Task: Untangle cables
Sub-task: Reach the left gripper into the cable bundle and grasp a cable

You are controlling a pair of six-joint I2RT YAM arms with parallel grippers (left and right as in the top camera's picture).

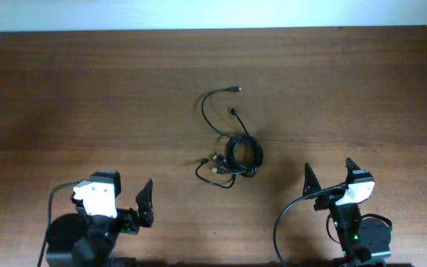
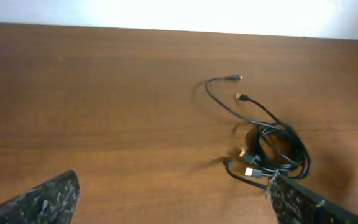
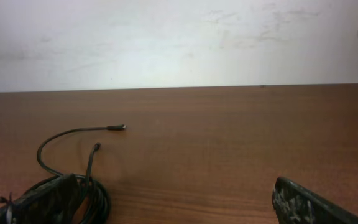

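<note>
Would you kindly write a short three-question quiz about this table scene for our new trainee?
1. True or false: the cables lie tangled on the table, clear of the left claw.
2. The right claw is: A) open and empty; B) shut on a cable; C) out of view.
3. How many plug ends stretch from the tangle toward the table's far edge?
Key: 1 true; 2 A; 3 two.

black cables [image 1: 236,157], brown wood-grain table [image 1: 87,96]
</note>
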